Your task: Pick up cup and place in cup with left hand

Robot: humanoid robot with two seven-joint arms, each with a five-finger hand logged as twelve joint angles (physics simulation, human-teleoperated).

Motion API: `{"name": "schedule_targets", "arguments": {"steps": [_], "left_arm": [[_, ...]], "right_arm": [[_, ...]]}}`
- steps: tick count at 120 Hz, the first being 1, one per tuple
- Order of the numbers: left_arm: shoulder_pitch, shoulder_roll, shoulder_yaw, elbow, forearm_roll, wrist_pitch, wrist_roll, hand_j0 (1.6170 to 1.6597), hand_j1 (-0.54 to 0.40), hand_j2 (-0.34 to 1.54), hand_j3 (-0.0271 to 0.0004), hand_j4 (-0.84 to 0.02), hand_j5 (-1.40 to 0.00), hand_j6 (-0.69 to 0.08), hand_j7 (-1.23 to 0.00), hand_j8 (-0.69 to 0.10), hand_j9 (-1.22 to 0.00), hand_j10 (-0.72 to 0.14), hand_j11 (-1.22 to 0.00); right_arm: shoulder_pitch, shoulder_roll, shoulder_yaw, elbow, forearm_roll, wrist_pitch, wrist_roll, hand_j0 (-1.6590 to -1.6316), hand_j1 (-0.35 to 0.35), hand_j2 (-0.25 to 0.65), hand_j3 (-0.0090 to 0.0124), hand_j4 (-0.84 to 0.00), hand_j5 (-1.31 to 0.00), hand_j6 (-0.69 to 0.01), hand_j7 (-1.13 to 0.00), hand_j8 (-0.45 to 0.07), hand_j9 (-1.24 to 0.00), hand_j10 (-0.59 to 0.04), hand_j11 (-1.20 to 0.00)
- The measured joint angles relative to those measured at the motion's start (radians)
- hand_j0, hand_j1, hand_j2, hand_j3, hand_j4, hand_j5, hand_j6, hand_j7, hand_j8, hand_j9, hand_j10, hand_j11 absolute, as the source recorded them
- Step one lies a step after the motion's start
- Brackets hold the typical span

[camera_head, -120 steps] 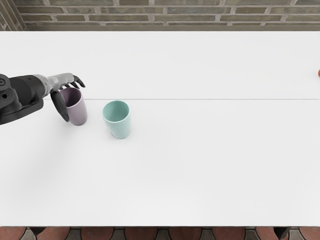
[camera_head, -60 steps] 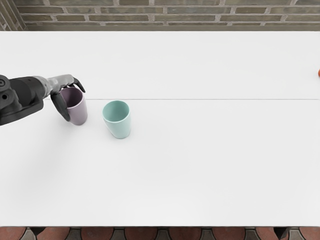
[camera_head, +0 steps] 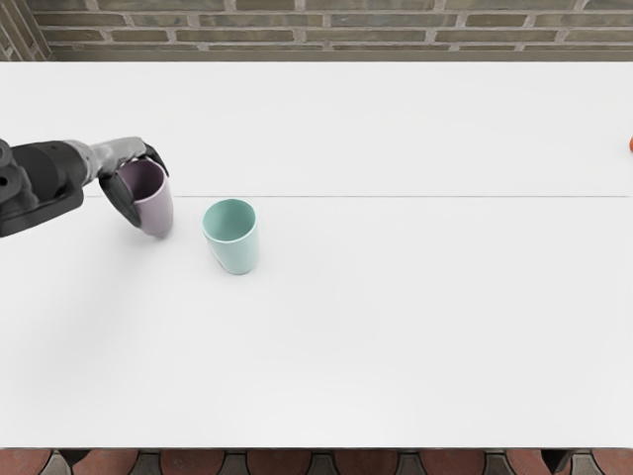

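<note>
My left hand [camera_head: 141, 181] has its fingers and thumb closed around the upper part of the purple cup [camera_head: 155, 211], thumb on the near left side and fingers at the far side of the rim. This cup is upright; whether its base touches the table cannot be told for certain. To its right, a short gap away, the mint green cup [camera_head: 236, 247] stands upright with its mouth facing up and nothing visible inside it.
The white table [camera_head: 396, 327] has a thin line running across it behind the green cup. A small orange object [camera_head: 631, 145] is cut off by the picture's right edge. A brick wall rises beyond the far table edge.
The left hand's fingers have curled in onto the purple cup. Hand and cup have shifted slightly up in the picture over the last half second. The green cup has stayed put.
</note>
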Motion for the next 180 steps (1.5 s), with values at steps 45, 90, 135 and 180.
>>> {"name": "schedule_targets", "arguments": {"steps": [45,90,135,180], "left_arm": [[-0.132,0.002,-0.016,0.023,-0.084,-0.040,0.000,1.6540,-0.120,0.11,0.0000,-0.394,-0.62,-0.266,-0.62,-0.275,-0.61,-0.436,-0.61],[-0.256,-0.010,-0.007,0.053,-0.233,-0.119,0.000,1.6509,-0.193,0.18,0.0000,-0.322,-0.68,-0.196,-0.68,-0.214,-0.67,-0.413,-0.67],[-0.319,-0.032,-0.002,0.041,-0.403,-0.193,0.000,1.6533,-0.191,0.15,0.0000,-0.296,-0.73,-0.167,-0.72,-0.169,-0.70,-0.373,-0.70],[-0.371,-0.044,0.067,0.015,-0.541,-0.214,0.000,1.6540,-0.228,0.12,0.0000,-0.213,-0.80,-0.090,-0.77,-0.109,-0.74,-0.322,-0.74]], "right_arm": [[0.000,0.000,0.000,0.000,0.000,0.000,0.000,-1.6581,-0.312,-0.006,0.0000,-0.031,-0.04,-0.031,-0.04,-0.031,-0.04,-0.031,-0.04],[0.000,0.000,0.000,0.002,0.000,0.001,0.000,-1.6581,-0.312,-0.006,0.0000,-0.031,-0.04,-0.031,-0.04,-0.031,-0.04,-0.031,-0.04],[0.000,0.000,0.000,0.019,-0.001,0.002,-0.001,-1.6581,-0.312,-0.006,0.0000,-0.031,-0.04,-0.031,-0.04,-0.031,-0.04,-0.031,-0.04],[0.000,0.000,0.000,0.023,-0.003,0.002,-0.001,-1.6581,-0.312,-0.006,0.0000,-0.031,-0.04,-0.031,-0.04,-0.031,-0.04,-0.031,-0.04]]}}
